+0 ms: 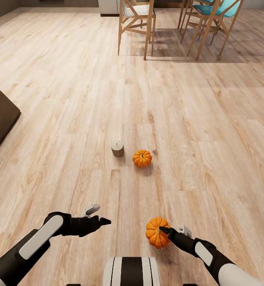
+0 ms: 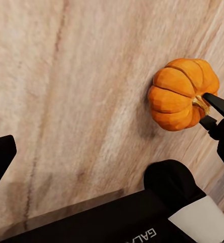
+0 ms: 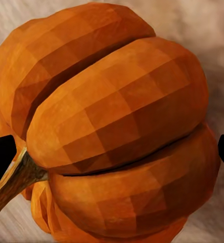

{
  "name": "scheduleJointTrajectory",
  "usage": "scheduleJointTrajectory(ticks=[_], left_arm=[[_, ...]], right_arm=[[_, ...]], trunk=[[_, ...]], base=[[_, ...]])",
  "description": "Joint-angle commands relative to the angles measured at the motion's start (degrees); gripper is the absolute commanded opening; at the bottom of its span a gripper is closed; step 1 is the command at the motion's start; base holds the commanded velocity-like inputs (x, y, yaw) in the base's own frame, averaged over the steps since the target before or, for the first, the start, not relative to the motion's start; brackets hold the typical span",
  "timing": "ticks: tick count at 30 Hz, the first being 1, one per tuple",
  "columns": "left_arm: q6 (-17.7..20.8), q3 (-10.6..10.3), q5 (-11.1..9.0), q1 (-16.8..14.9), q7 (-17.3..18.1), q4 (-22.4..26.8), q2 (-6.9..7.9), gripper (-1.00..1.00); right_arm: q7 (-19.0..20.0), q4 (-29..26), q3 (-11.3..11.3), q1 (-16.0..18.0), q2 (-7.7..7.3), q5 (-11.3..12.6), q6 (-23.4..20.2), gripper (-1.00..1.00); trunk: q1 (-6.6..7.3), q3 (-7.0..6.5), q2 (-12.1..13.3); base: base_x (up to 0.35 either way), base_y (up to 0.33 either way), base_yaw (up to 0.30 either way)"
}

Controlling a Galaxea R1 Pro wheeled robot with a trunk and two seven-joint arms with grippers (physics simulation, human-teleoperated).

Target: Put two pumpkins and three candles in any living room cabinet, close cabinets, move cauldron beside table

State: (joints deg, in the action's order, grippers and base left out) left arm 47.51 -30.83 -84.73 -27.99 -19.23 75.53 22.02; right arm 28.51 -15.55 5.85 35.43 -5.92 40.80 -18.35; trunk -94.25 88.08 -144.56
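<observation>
Bright, even daylight-like rendering, soft dark shadows under the chairs (image 1: 136, 24) on the wood floor (image 1: 60, 99), faint shadow beside the far pumpkin (image 1: 142, 158), sharp head view, faceted close-up pumpkin (image 3: 117, 126), blurred floor grain behind it

floor (image 1: 68, 79): pale wood planks | wooden chairs (image 1: 136, 24): far end, casting shadows

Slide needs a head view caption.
Right gripper is open at one pumpkin; second pumpkin beside a candle.
</observation>
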Motion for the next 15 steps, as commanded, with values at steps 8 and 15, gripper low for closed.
scheduleJointTrajectory(ticks=[8, 15], left_arm=[[-0.03, -0.1, -0.62, -0.05, -0.54, 0.06, 0.08, 1.0], [-0.04, -0.15, -0.62, -0.05, -0.54, 0.06, 0.05, 1.0]], right_arm=[[-2.32, 0.08, 0.48, -0.01, -0.06, -0.39, 0.07, 1.0], [-2.32, 0.08, 0.48, -0.01, -0.06, -0.37, 0.07, 1.0]], trunk=[[0.0, 0.05, -0.01], [0.0, 0.05, -0.01]], base=[[0.0, 0.0, 0.0], [0.0, 0.0, 0.0]])
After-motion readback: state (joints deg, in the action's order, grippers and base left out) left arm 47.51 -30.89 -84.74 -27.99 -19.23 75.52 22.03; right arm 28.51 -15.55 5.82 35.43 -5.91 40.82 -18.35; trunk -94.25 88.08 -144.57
